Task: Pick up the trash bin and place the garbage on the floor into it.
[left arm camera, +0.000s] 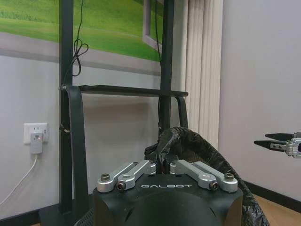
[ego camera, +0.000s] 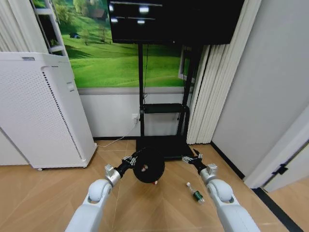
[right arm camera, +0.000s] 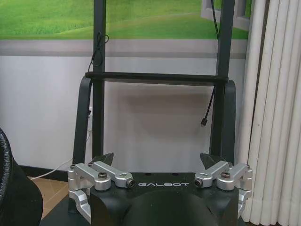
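Spotted the white cabinet (ego camera: 43, 111) well left of the black TV stand (ego camera: 161, 147), out of the way. Found the left gripper (ego camera: 129, 161) just in front of the stand's base, jaws pressed together on the bagged rim of the trash bin (ego camera: 148, 166), which hung off the floor in front of the base. Made out a small red scrap (ego camera: 155, 183) on the floor just under the bin, in front of the stand. Caught the right gripper (ego camera: 192, 158) in front of the stand's right side, jaws spread, holding nothing. Noticed the green bottle (ego camera: 196, 194) lying on the floor nearer the robot than the stand, right of its base.

Probably best to keep the bin level, mouth up, pinch firm on that rim, and bring it near the litter so the free gripper only needs a short reach.

Could read one word only: "GALBOT" (left arm camera: 166, 186) on both wrist housings.
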Motion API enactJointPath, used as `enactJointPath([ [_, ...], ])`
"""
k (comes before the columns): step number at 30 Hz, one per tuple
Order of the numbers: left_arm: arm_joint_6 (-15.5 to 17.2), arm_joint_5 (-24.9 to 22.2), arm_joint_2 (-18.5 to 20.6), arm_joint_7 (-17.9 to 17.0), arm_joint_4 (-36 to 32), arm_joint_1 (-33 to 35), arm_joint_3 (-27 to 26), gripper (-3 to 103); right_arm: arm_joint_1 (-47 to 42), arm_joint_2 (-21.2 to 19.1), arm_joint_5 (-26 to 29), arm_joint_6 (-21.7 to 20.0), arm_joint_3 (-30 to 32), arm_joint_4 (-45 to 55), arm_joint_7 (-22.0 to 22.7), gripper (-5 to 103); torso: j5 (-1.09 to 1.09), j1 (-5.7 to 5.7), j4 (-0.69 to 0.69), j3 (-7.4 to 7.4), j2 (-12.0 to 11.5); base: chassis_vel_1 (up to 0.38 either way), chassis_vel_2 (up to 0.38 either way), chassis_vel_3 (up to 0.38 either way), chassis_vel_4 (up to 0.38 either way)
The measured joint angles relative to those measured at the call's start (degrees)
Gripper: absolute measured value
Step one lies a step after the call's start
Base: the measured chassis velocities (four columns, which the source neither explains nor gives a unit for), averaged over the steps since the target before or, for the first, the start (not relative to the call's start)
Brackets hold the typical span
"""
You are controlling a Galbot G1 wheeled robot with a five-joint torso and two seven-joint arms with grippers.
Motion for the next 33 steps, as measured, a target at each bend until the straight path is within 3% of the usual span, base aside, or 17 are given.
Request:
enactJointPath([
  [13, 0.59, 0.68, -0.76, -1.32, -1.27, 0.57, 0.36, 8, -1.87, -2.30, 3.49, -0.50, -0.29, 0.50, -0.55, 100, 0.01, 0.01, 0.01, -0.01, 0.00, -0.067, 0.072, 0.070, -0.066],
  [16, 0.85, 0.58, -0.92, -2.03, -2.35, 1.08, -0.45, 8, -5.25, -5.70, 5.91, -5.38, -1.14, 2.49, -3.41, 100, 0.00, -0.02, -0.03, -0.02, 0.00, 0.023, -0.036, -0.029, 0.026],
  [20, 0.91, 0.39, -0.97, -2.33, -3.00, 1.36, -1.56, 8, -6.54, -8.07, 7.05, -8.48, -2.92, 2.30, -6.00, 100, 0.01, -0.02, -0.03, -0.02, 0.00, 0.000, 0.000, 0.000, 0.000],
  [21, 0.96, -0.04, -0.53, -2.35, -3.70, 1.68, -2.58, 8, -5.86, -9.29, 7.07, -10.60, -5.19, -0.64, -8.94, 100, -0.01, -0.02, -0.01, -0.02, 0.00, 0.000, 0.000, 0.000, 0.000],
  [25, 0.99, -0.57, 0.38, -2.15, -4.46, 2.18, -3.64, 8, -1.92, -8.81, 3.77, -11.74, -8.95, -7.44, -11.78, 100, -0.02, -0.01, 0.02, -0.01, 0.00, 0.000, 0.000, 0.000, 0.000],
  [30, 0.99, -0.78, 0.63, -1.70, -4.77, 2.61, -4.39, 8, 1.30, -7.18, 2.61, -11.94, -14.05, -13.54, -10.15, 100, 0.00, -0.01, 0.00, -0.01, 0.00, 0.000, 0.000, 0.000, 0.000],
  [33, 0.89, -0.87, 0.63, -1.25, -4.99, 2.97, -4.97, 8, 4.46, -3.73, 1.71, -12.66, -18.72, -18.50, -8.65, 100, 0.00, 0.00, -0.02, -0.01, 0.00, 0.000, 0.000, 0.000, 0.000],
])
